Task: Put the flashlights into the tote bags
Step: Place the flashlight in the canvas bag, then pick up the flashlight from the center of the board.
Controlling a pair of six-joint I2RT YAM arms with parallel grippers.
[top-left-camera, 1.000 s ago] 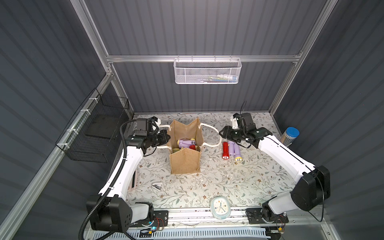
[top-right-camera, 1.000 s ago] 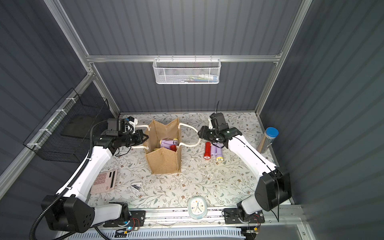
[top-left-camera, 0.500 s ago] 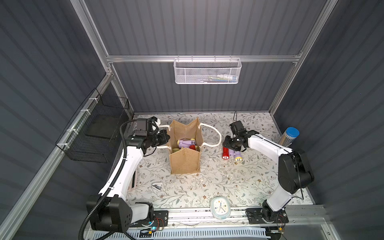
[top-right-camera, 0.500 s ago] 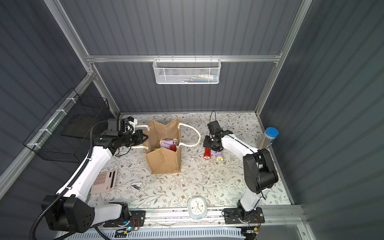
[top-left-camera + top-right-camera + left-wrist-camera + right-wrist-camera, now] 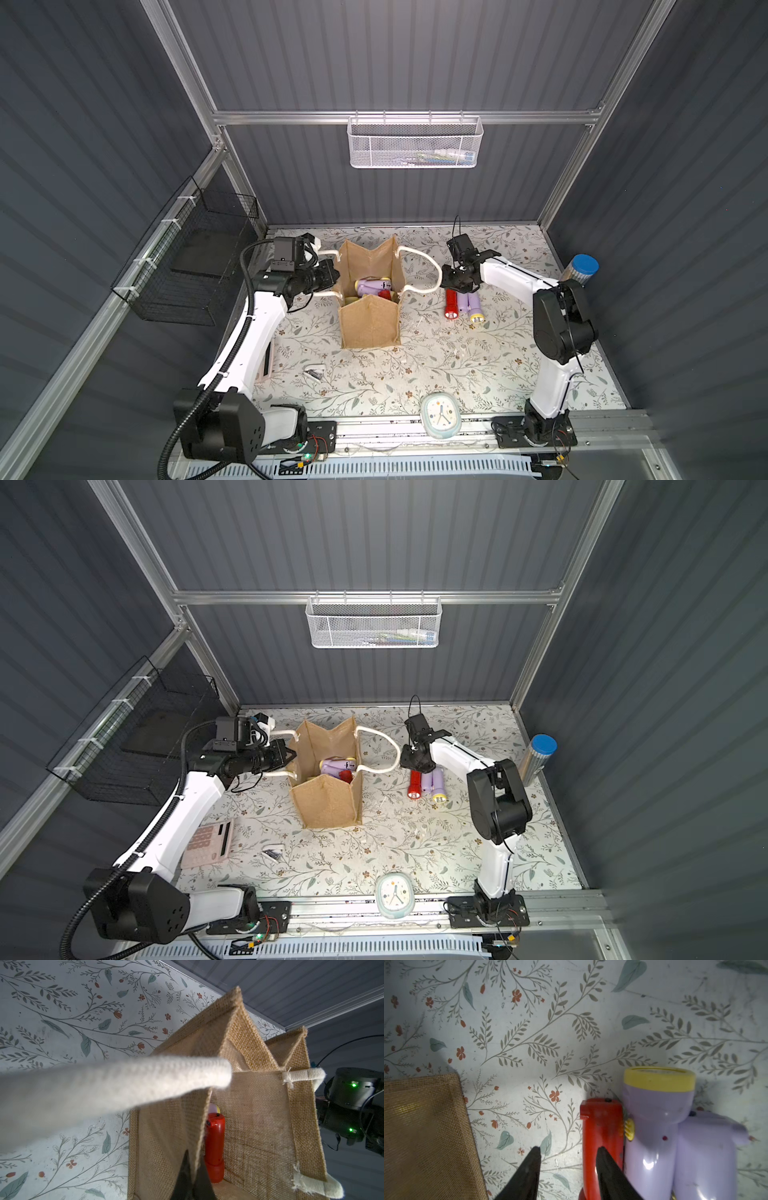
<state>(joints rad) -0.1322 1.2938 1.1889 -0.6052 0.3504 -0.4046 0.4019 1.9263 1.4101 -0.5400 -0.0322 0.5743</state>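
The tan burlap tote bag (image 5: 370, 328) stands open mid-table in both top views, with lavender and red flashlights (image 5: 372, 286) inside. My left gripper (image 5: 193, 1157) is shut on the bag's left wall edge, beside its white rope handle (image 5: 124, 1084); a red flashlight (image 5: 215, 1142) shows inside. To the bag's right lie a red flashlight (image 5: 600, 1126) and two lavender flashlights (image 5: 654, 1115) side by side. My right gripper (image 5: 569, 1148) hangs open just over them, one finger over the red body and the other over bare table. It holds nothing.
A silver cylinder with a blue cap (image 5: 579, 270) stands at the right edge. A clock (image 5: 440, 417) lies at the front edge and a pink calculator (image 5: 208, 841) under the left arm. A white mesh basket (image 5: 415, 141) hangs on the back wall, a black wire basket (image 5: 187, 266) on the left wall.
My right arm has folded back and its gripper has come down toward the red flashlight, its jaws a little narrower. The left arm and the bag have not moved.
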